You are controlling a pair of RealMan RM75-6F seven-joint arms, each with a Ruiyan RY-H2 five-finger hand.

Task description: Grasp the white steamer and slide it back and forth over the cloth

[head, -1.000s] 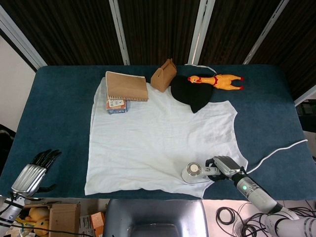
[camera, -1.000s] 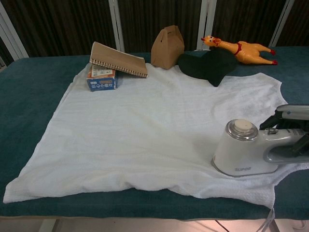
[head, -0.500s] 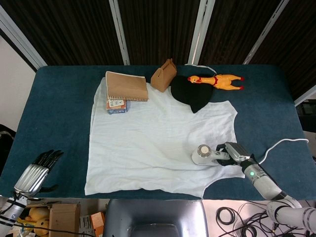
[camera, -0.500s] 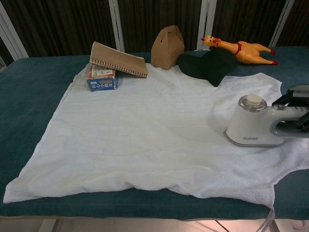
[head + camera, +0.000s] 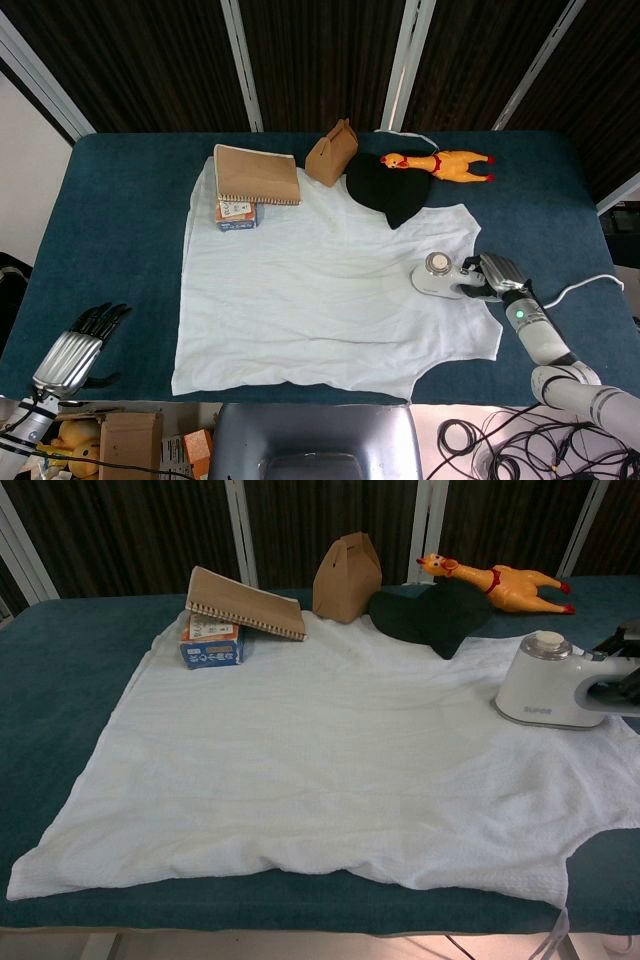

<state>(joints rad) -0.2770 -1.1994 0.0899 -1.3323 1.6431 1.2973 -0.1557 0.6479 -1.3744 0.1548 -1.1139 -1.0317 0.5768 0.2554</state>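
The white steamer [image 5: 437,275] [image 5: 547,685] stands upright on the right part of the white cloth [image 5: 320,290] [image 5: 320,760]. My right hand [image 5: 490,278] [image 5: 622,670] grips its handle from the right side, with the fingers wrapped around it. A white cord [image 5: 585,290] trails off to the right. My left hand [image 5: 75,348] hovers over the table's near left corner with its fingers apart and nothing in it; only the head view shows it.
At the cloth's far edge lie a brown notebook [image 5: 257,174] on a small blue box [image 5: 236,214], a brown paper carton [image 5: 332,153], a black cloth [image 5: 390,190] and a yellow rubber chicken [image 5: 438,163]. The blue table [image 5: 120,240] surrounds the cloth.
My right hand has slid the steamer over the cloth, away from the near edge and to the right, toward the far right part. The left hand stayed put.
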